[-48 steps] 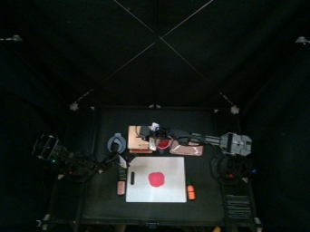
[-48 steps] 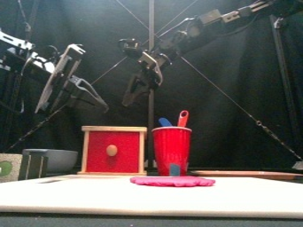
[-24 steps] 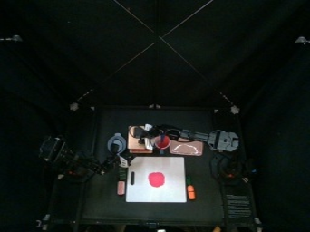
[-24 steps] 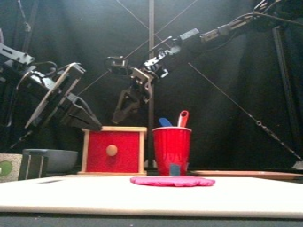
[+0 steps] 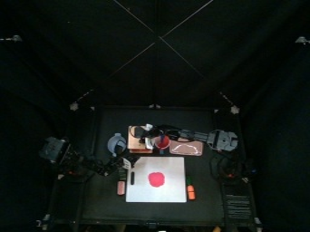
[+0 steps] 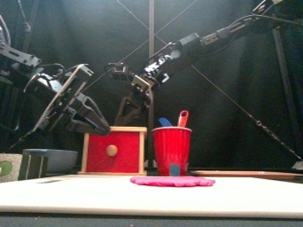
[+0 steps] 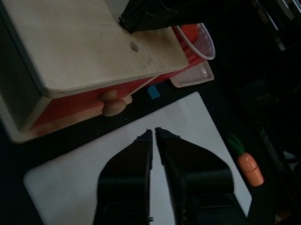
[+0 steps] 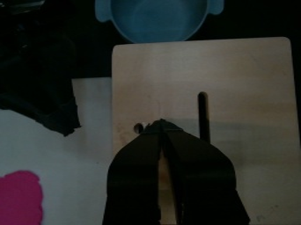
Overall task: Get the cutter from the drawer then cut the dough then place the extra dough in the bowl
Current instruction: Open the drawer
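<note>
Both grippers hang empty with jaws closed, right gripper (image 8: 159,128) over the wooden box (image 8: 235,79), left gripper (image 7: 153,134) facing the shut red drawer (image 6: 98,142) whose knob (image 7: 112,104) it must open around and pull; the cutter, unseen, presumably lies inside.

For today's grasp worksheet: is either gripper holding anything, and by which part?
Nothing is held: left gripper and right gripper both have shut, empty jaws.
</note>
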